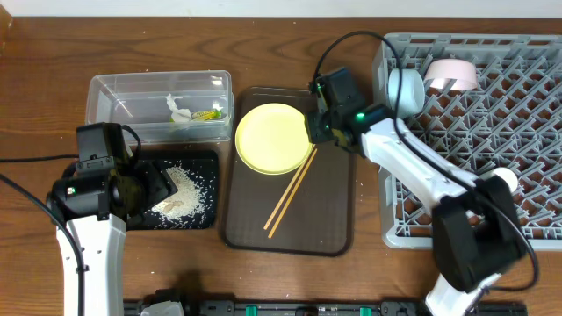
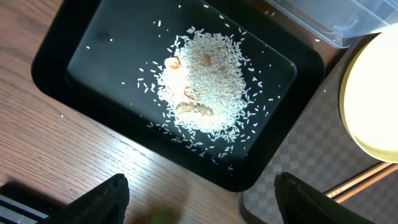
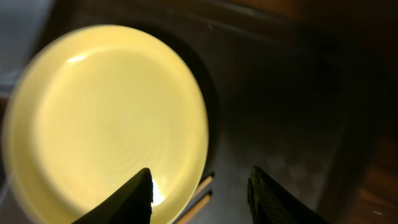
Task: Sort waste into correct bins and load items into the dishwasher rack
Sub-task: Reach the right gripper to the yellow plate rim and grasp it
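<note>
A pale-yellow plate and wooden chopsticks lie on the brown serving tray. My right gripper is open and straddles the plate's right rim, one finger over the plate, the other over the tray. Rice grains are heaped in the black tray. My left gripper is open and empty at that tray's near edge. The clear tub holds the white tissue and the green-yellow wrapper.
The grey dishwasher rack fills the right side. At its far left corner a light-blue bowl and a pale pink dish lie on their sides. The clear tub's corner and the plate's edge show in the left wrist view.
</note>
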Action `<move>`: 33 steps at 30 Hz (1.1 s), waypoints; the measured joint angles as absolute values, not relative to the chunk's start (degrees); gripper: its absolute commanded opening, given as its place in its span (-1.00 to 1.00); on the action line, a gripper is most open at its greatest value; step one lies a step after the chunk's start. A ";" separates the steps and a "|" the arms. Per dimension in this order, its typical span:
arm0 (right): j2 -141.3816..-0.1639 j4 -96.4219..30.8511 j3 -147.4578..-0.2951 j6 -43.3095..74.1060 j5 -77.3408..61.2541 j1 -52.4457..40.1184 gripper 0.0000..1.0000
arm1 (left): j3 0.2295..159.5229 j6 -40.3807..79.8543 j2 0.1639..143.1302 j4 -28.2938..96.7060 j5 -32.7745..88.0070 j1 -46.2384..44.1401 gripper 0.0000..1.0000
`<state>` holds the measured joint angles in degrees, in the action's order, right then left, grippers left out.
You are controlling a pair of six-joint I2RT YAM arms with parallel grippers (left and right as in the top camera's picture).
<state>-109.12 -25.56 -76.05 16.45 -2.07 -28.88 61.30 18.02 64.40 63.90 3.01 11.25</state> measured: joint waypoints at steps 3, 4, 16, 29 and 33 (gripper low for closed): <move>-112.42 -24.16 -76.05 18.79 -1.15 -29.02 -0.13 | 61.30 18.02 64.40 63.92 3.01 11.25 0.55; -113.65 -23.73 -76.05 19.59 -0.97 -29.02 -0.15 | 61.30 18.02 64.40 63.92 3.01 11.25 0.55; -117.73 -20.71 -76.05 23.05 -0.10 -29.26 -0.54 | 61.30 18.02 64.40 63.92 3.01 11.25 0.55; -117.73 -20.34 -76.05 24.16 0.38 -31.53 -0.97 | 61.30 18.02 64.40 63.92 3.01 11.25 0.56; -117.75 -20.18 -76.05 24.80 1.13 -31.51 -0.98 | 61.30 18.02 64.40 63.92 3.01 11.25 0.55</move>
<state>-117.75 -20.18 -76.05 24.80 1.13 -31.51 61.30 18.02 64.40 63.92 3.01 11.25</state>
